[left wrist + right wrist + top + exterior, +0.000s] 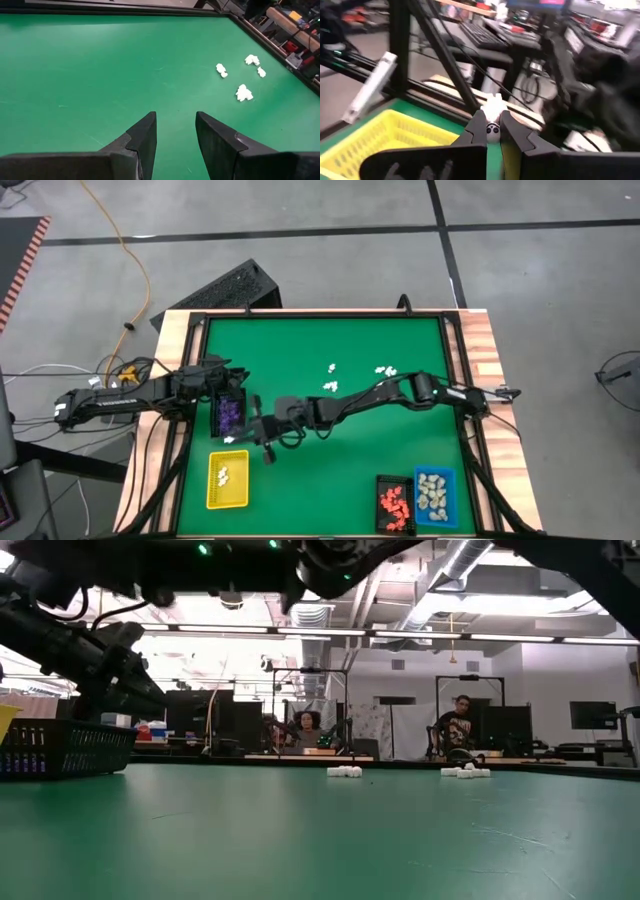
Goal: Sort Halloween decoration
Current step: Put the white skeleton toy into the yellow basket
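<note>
Overhead, table-level and 2 wrist cameras share the green table [309, 437].

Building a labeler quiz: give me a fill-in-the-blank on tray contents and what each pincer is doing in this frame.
1. The right pincer is shut on a small ____ figurine near the yellow tray.
2. The black tray by the left arm holds ____ figurines.
3. The left pincer holds ____.
4. The orange-red figurines lie in the tray beside the ____ tray.

Missing words: white; purple; nothing; blue
</note>
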### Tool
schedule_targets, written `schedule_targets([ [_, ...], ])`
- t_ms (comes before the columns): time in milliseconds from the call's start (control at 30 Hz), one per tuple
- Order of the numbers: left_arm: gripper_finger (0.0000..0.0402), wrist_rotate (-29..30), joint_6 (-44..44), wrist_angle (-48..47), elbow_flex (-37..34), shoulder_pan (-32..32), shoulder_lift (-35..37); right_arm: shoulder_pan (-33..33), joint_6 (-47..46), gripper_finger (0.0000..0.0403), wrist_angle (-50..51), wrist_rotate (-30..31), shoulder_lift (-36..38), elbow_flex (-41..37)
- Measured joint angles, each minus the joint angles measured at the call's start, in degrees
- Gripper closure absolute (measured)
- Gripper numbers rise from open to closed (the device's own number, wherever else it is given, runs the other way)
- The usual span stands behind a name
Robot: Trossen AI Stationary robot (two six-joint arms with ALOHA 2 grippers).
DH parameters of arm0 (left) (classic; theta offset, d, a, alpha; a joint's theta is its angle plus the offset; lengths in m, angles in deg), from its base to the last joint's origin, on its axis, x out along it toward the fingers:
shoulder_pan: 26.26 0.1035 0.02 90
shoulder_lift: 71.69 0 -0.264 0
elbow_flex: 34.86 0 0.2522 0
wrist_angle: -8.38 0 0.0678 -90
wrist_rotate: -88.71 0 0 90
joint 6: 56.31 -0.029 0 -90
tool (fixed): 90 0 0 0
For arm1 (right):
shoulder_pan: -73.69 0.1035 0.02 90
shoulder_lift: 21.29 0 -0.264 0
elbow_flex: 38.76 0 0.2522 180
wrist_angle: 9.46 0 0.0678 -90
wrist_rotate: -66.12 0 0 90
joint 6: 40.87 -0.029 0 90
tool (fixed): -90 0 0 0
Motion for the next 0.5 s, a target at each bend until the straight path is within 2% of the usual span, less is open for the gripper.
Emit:
schedule_targets([
  [200, 0.0276, 0.0, -0.6, 0.0, 0.0, 0.0, 0.0, 0.7, -2.5, 0.0363, 3.3, -6.1, -6.9, 9.5],
  [400, 0.0276, 0.2, -1.0, 0.0, 0.0, 0.0, 0.0, 0.7, -10.0, 0.0363, 4.0, -15.1, -14.4, 18.1],
  [500, 0.0276, 0.4, -1.4, 0.0, 0.0, 0.0, 0.0, 0.5, -13.6, 0.036, 5.0, -16.8, -15.5, 19.4],
])
